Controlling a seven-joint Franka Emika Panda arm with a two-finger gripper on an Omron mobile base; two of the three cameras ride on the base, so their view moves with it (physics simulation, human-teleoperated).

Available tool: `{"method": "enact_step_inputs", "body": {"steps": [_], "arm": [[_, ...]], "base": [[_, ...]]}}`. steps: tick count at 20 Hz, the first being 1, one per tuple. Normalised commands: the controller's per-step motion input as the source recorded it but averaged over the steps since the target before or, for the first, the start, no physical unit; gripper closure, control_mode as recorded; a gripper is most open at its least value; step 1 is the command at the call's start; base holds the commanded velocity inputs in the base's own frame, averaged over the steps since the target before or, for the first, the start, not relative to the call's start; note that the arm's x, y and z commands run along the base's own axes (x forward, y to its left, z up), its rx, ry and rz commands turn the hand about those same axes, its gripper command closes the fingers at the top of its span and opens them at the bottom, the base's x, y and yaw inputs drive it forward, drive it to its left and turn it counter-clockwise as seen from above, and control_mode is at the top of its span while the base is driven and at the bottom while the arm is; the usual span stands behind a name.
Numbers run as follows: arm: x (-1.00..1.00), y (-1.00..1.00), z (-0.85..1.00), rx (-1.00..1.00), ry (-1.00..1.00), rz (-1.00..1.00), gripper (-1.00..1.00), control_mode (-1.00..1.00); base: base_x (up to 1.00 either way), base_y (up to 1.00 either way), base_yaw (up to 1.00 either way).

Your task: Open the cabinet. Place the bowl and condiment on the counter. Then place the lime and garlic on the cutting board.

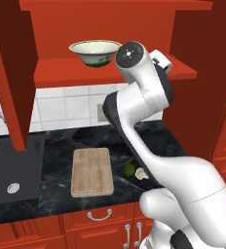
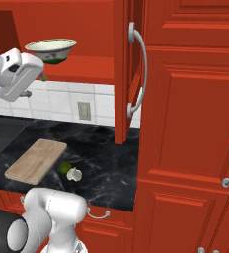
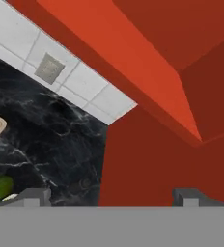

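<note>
The cabinet [image 1: 17, 73] stands open, so the first step looks done; the rest is left. Taking the cutting board [image 1: 91, 171] as landmark: the sink [image 1: 12, 170] lies to its left, the bowl [image 1: 95, 52] sits high above it on the cabinet shelf, and the lime [image 1: 129, 169] and garlic [image 1: 142, 173] lie together on the counter [image 1: 56, 197] just to its right, not yet on it. No condiment can be made out. The gripper [image 3: 111, 195], jaws wide and empty, is raised near shelf level, to the right of the bowl and apart from it.
</note>
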Motion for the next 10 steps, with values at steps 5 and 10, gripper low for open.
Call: {"method": "enact_step_inputs", "body": {"steps": [5,10], "arm": [[0.2,0.0,0.05,-0.09,-0.01,0.05,-1.0,-1.0],[0.57,0.22,0.18,-0.17,0.0,0.13,-1.0,-1.0]], "base": [[0.0,0.0,0.0],[0.0,0.0,0.0]]}}
